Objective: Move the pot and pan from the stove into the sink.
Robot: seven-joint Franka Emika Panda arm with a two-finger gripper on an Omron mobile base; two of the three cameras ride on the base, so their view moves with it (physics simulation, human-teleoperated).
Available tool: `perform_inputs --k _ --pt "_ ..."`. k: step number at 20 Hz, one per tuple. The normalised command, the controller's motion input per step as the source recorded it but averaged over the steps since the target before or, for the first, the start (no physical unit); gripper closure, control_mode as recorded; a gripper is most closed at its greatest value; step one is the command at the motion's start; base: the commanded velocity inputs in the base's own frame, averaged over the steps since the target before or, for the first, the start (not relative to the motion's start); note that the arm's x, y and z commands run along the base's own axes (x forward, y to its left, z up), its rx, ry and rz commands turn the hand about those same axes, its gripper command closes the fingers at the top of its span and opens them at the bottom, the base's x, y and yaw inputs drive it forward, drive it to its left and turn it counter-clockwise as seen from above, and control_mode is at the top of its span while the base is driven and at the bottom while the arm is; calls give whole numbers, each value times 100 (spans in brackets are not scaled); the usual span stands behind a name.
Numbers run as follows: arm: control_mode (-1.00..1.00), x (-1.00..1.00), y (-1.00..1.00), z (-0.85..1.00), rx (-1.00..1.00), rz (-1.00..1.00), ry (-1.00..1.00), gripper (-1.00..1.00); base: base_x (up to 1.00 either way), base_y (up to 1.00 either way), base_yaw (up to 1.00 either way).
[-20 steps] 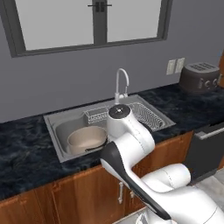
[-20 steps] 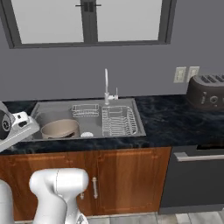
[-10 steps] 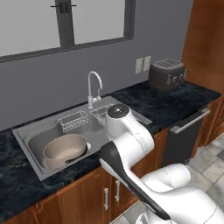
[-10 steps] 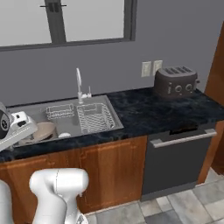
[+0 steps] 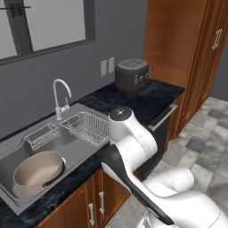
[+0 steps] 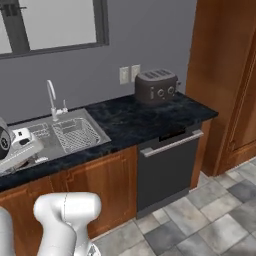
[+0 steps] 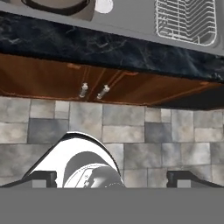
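Nearest the hand camera, at six o'clock of its view, the two-finger gripper [image 7: 112,178] stands with its dark fingertips [image 7: 43,178] spread to their widest, and nothing sits between them; grey stone floor tiles [image 7: 127,131] lie beyond it. Further up that view, toward twelve o'clock, run the brown wooden cabinet doors [image 7: 65,81] with two small metal knobs [image 7: 103,92], then the black marbled stone counter [image 7: 109,48].

From the left base camera, the white jointed arm [image 5: 129,151] rises from five o'clock toward the centre. Past it, at nine o'clock, the rectangular grey steel sink [image 5: 75,142] is set into the counter. The large beige round pot [image 5: 35,171] with its dark curved handle rests inside the basin at about eight o'clock, upright, near the front wall. A rectangular wire dish rack [image 5: 87,127] sits in the sink's right part, a smaller wire basket [image 5: 42,136] just left of it, and the curved silver faucet [image 5: 60,95] stands behind them at ten o'clock.

Further along the counter, at one o'clock, a dark rounded toaster [image 5: 132,74] stands by the grey wall, beside a tall brown wooden cupboard [image 5: 187,58]. A dark-fronted dishwasher [image 6: 167,167] with a long silver handle sits under the counter in the right base view. A dark-framed window [image 5: 44,24] fills the wall at eleven o'clock.
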Motion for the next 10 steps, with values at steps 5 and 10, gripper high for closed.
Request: perform_inputs --k 5,10 --pt "100 0 0 0 0 0 0 -100 9 0 -46" --pt "100 0 0 0 0 0 0 -100 8 0 -46"
